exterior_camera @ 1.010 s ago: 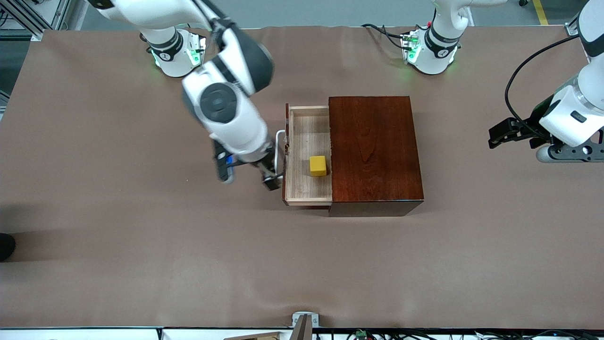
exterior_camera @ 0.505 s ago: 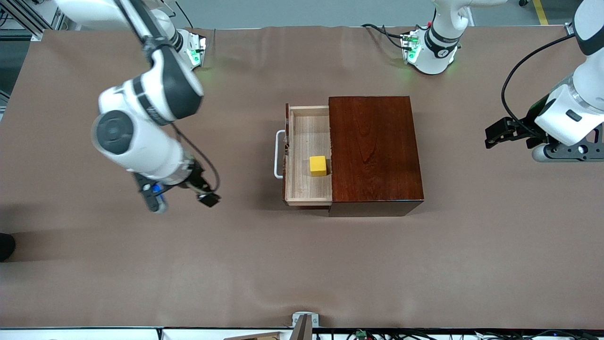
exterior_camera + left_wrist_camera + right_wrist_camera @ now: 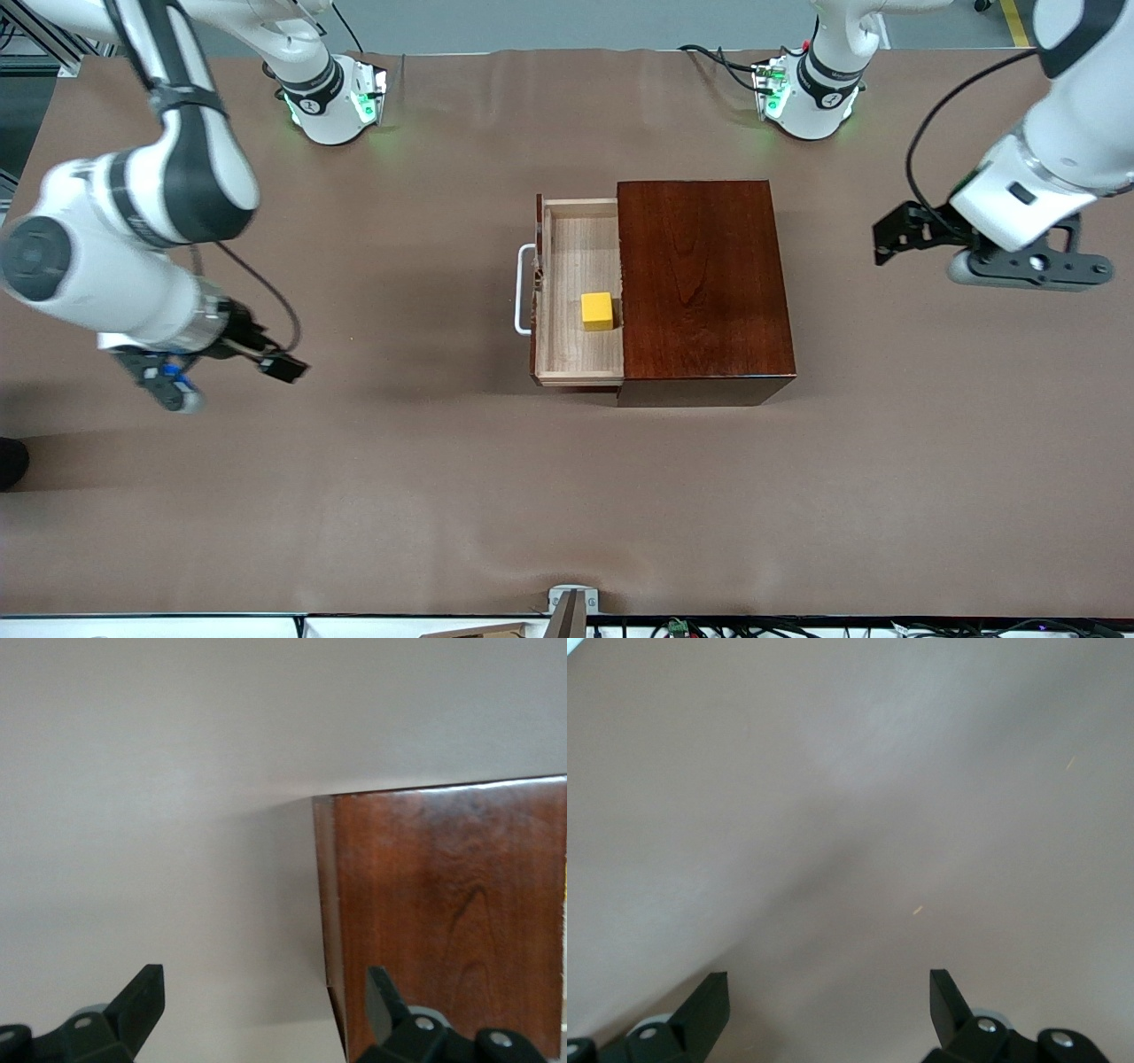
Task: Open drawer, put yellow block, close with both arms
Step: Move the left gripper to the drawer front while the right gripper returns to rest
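Right tool [image 3: 282,367] apart, over table | left tool [image 3: 890,237] apart | yellow block [image 3: 597,311] in drawer [image 3: 576,239], between

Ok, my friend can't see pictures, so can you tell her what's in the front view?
A dark wooden box sits mid-table with its drawer pulled open toward the right arm's end and a yellow block inside. The right hand, open, hangs over bare table at that end. The left hand, open too, hangs over the table at the left arm's end.
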You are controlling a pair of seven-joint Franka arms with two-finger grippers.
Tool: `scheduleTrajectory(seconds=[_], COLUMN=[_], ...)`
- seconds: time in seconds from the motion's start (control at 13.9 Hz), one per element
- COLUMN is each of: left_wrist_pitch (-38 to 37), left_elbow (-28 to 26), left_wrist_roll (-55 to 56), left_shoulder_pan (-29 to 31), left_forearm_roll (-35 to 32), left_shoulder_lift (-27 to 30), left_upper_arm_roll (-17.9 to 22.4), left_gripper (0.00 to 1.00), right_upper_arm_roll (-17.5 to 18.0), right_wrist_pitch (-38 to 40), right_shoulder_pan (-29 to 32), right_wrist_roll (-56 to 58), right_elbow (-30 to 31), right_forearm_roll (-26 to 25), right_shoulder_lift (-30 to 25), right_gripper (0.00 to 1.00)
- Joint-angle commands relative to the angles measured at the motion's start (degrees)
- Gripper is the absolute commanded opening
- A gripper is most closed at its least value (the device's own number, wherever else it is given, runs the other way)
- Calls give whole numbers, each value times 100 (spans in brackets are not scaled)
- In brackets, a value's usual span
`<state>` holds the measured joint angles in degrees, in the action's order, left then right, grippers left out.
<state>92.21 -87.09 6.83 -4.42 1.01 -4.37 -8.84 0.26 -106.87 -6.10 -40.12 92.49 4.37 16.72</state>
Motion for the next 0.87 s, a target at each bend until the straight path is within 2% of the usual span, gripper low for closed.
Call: scheduleTrajectory(seconds=[0.0, 0.22, 0.43, 0.65, 0.79], left_wrist_pitch=[-88, -133, -2, 656, 964], left_elbow=[69, 218, 237, 359, 482], left_wrist_roll=[37, 37, 107, 126, 108], left_shoulder_pan=[11, 2, -50, -295, -865], left_forearm_roll=[101, 58, 49, 40, -353], left_shoulder_lift=[138, 130, 25, -493, -853], left_upper_arm_roll=[-318, -985, -1934, -2358, -2376], left_gripper=[100, 100, 100, 100, 100], right_upper_arm_roll=[-402, -737, -913, -888, -844], right_wrist_pitch=[131, 218, 499, 894, 1079], right_shoulder_pan=[21, 82, 152, 494, 583], right_wrist_roll=[1117, 2277, 3200, 4211, 4416], right_elbow=[288, 288, 279, 261, 235], right_forearm_roll=[29, 29, 29, 11, 2], right_shoulder_lift=[-450, -704, -1073, -1399, -1557], right_gripper=[100, 100, 100, 100, 100])
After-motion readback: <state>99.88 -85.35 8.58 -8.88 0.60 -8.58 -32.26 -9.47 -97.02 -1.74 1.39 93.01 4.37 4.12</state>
